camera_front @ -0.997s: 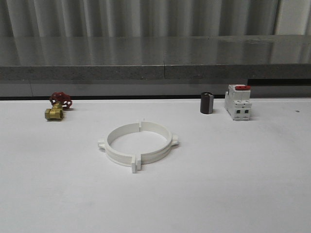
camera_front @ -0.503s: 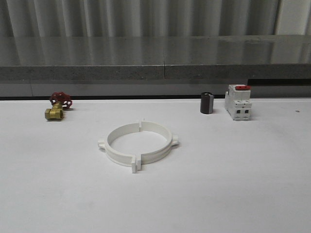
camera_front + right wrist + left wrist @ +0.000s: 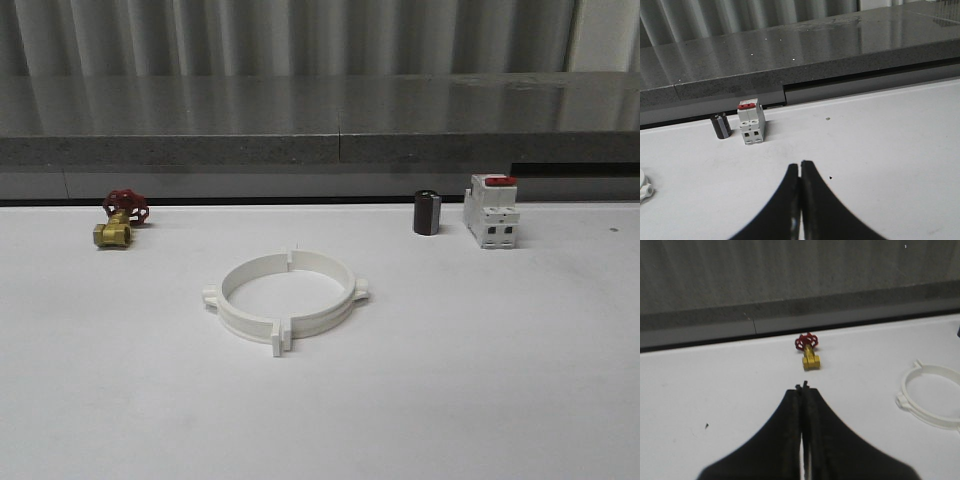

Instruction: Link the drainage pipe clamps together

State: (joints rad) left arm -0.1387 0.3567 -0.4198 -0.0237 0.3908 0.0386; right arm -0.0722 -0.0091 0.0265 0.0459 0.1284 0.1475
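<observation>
Dim, even overhead light; soft faint shadows on white counter (image 3: 480, 380). Streaky glare on grey ledge (image 3: 300, 105). Wrist views slightly blurred, grainy.

In the left wrist view the drainage pipe clamps (image 3: 932, 397) are cut off by the picture's edge. In the right wrist view only a small white tab of them is visible at the edge.

The drainage pipe clamps (image 3: 286, 302) are two white plastic half-bands, joined into one closed ring lying flat on the white table (image 3: 480, 360), near its middle. Paired end tabs meet at the front and back; small lugs jut sideways.
</observation>
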